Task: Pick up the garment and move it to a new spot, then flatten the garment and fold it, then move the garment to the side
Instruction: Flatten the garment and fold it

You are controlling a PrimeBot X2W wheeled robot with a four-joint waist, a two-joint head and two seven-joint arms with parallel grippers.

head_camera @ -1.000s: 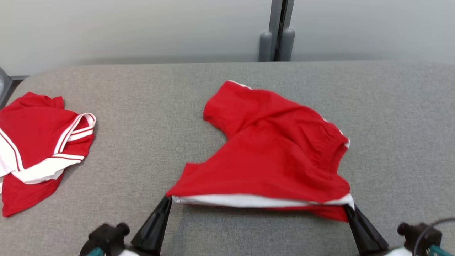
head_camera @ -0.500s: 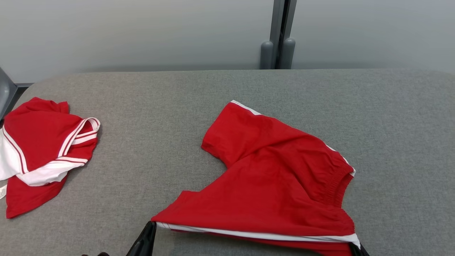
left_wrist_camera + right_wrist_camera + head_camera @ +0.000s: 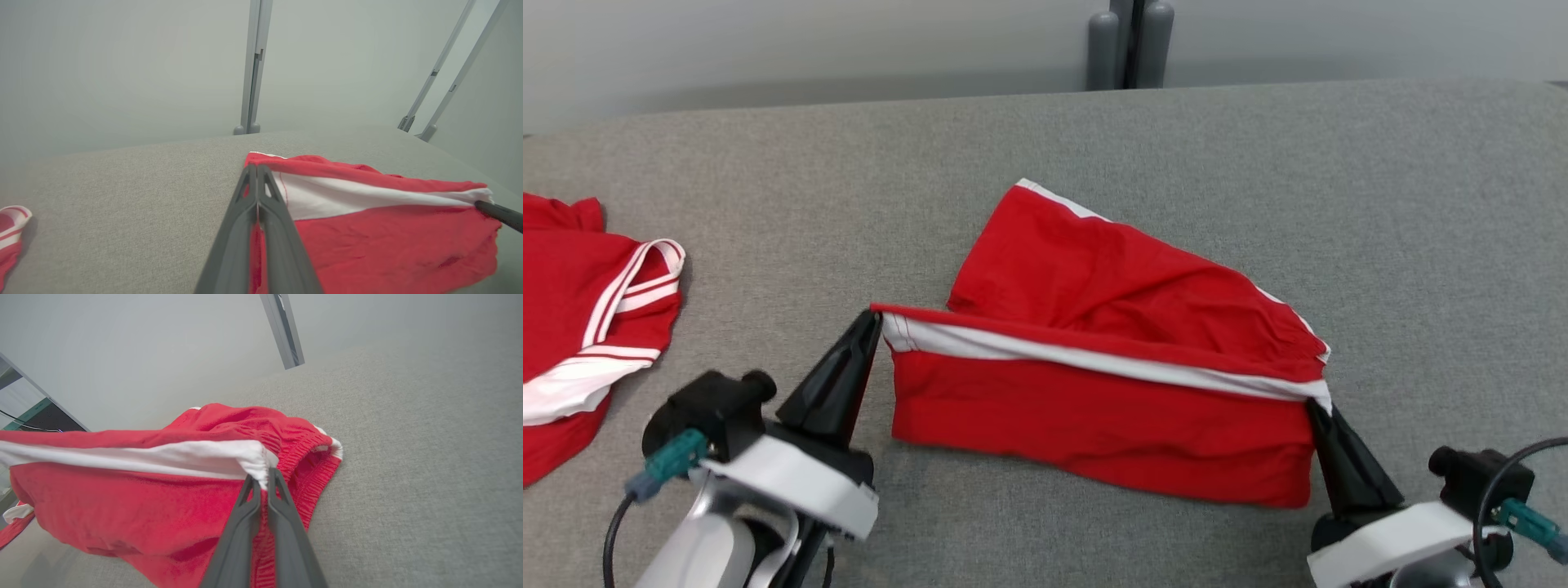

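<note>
A: Where's the garment (image 3: 1094, 416) lying?
B: Centre of the tabletop (image 3: 1421, 204), long axis running left to right, waistband pointing right. Left claw (image 3: 876, 317) and right claw (image 3: 1313, 406) are each pinching a corner of its white-banded edge.

Shows thin red cloth in the garment (image 3: 1094, 408) nipped by the left gripper (image 3: 875, 318) and the right gripper (image 3: 1313, 405): matt, softly creased, with a smooth white band along the held edge and gathered, ribbed elastic just past the right tips. Shows smooth, matt dark plastic on both pairs of fingers, faintly shiny white plastic on the shells behind them, and beneath both a table (image 3: 768, 204) covered in coarse grey woven fabric, flecked and dull. Out beyond the left gripper, shows like red cloth with white stripes on a second garment (image 3: 580, 310); far past the fingertips, a smooth matt wall (image 3: 768, 41) and satin grey posts (image 3: 1123, 41), seemingly painted metal.
</note>
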